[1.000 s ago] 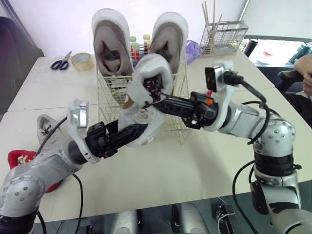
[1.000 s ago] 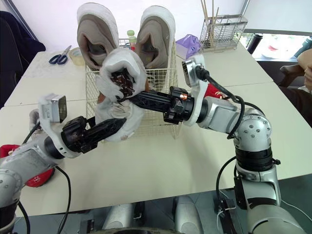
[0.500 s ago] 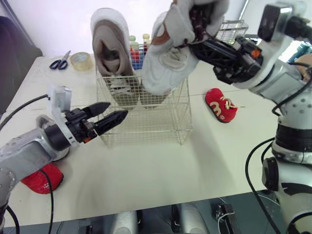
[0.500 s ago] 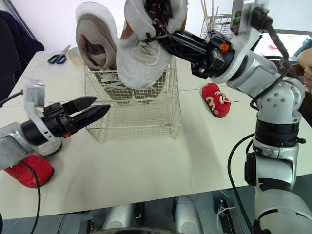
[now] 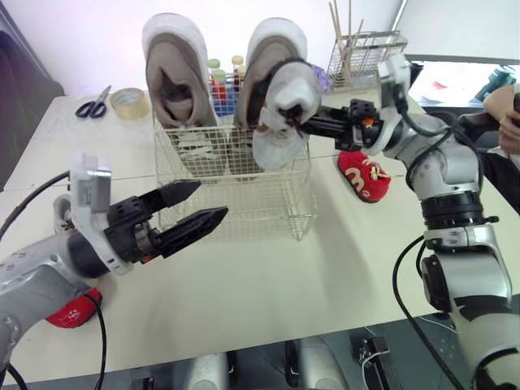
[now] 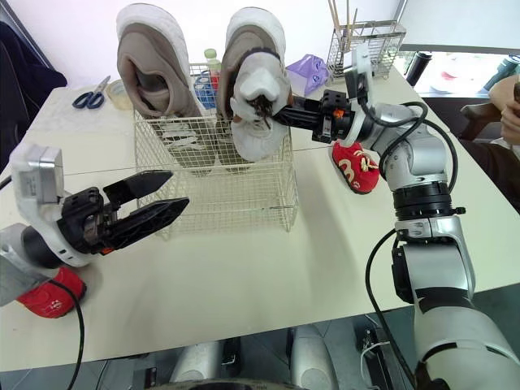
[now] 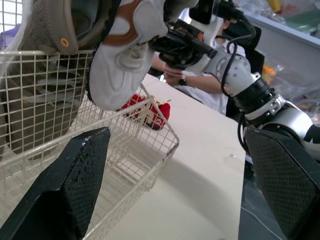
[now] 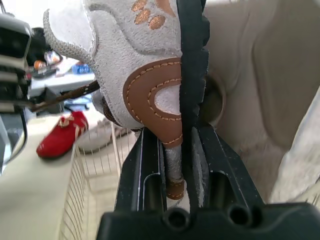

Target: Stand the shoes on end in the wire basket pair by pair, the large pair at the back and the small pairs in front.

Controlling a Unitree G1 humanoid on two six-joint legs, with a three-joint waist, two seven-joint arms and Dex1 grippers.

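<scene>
1. Shoe in the grip: we see the small shoe (image 5: 280, 138), pale grey with a brown heel patch, hanging toe-down over the right front part of the wire basket (image 5: 244, 207). Its toe is at about rim level, not down on the basket's floor.
2. We find the right gripper (image 5: 310, 123) reaching in from the basket's right side, its two fingers pinching that shoe's heel collar between them.
3. We see the large pair (image 5: 175, 73) standing on end along the basket's back, toes down and heels well above the rim. The small shoe hangs just in front of the right-hand one.
4. We see the left gripper (image 5: 213, 200) hovering near the basket's front wall towards its left corner, fingers spread wide and holding nothing.
5. We note a red shoe (image 5: 366, 172) lying on the bench (image 5: 284, 276) just right of the basket. A second red shoe (image 5: 69, 313) lies well off to the basket's front left, partly under the left arm.
6. Behind the basket we see bottles (image 5: 218, 77). Scissors (image 5: 89, 106) and a tape roll (image 5: 128, 101) lie to its back left, and a wire rack (image 5: 366, 57) holding sticks stands to its back right.
7. Far to the basket's right we see a person's hand (image 5: 508, 122).
</scene>
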